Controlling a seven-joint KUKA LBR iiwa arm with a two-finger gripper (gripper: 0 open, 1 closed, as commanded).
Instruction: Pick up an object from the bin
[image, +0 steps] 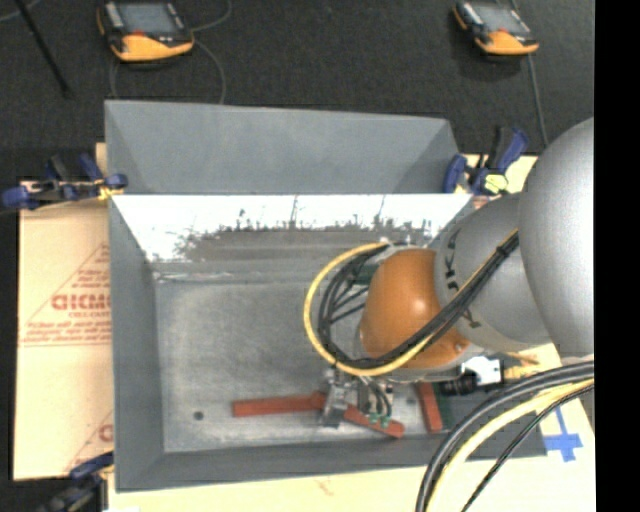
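My gripper (340, 408) is low in the bin near the front wall, right of the middle, mostly covered by the arm's orange fitting. A long reddish-brown bar (276, 406) lies flat on the bin floor, pointing left from the gripper; its right end reaches in under the gripper. A short orange-red piece (388, 428) lies just right of the gripper on the floor. A dark red strip (430, 408) stands slanted against the front right corner.
The arm with its orange cover and looped cables hangs over the right half of the bin. A small dark speck (198, 417) lies on the floor at the front left. Apart from the long bar, the left half of the floor is bare grey metal.
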